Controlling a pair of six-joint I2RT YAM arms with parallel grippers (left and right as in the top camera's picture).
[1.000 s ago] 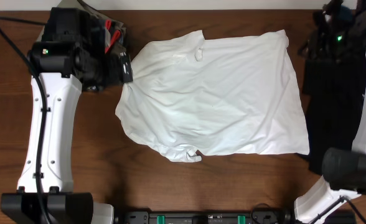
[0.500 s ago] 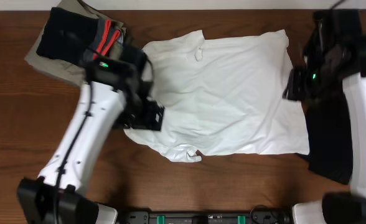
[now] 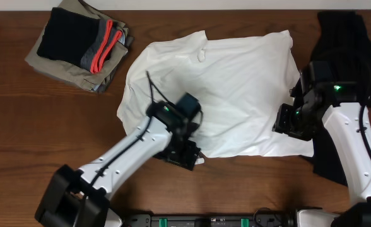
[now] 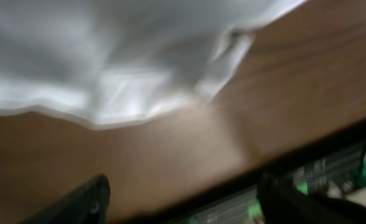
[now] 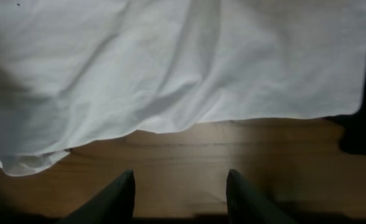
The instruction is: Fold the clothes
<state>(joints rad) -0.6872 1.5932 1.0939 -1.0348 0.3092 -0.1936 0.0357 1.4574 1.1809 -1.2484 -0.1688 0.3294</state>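
Overhead view: The white T-shirt lies spread flat at the centre of the tabletop, not yet folded. The left end effector sits at the shirt's near edge, by a small bunched fold. The right end effector sits at the shirt's right edge. A stack of folded clothes lies at the far left, and a dark garment lies along the right side. The step in hand appears to be the approach for the first fold.

Left wrist view: The picture is blurred. The end effector stands wide and empty over bare wood, with the shirt edge just ahead.

Right wrist view: The end effector is partly spread and empty, just off the shirt edge.

Next move: Each end effector likely needs to advance onto the cloth, pinch one layer at the edge, then lift and carry it across.

Change from one second ago: The left arm has moved from the folded stack to the shirt's near edge. The right arm has moved in from over the dark garment. The shirt lies as it did.
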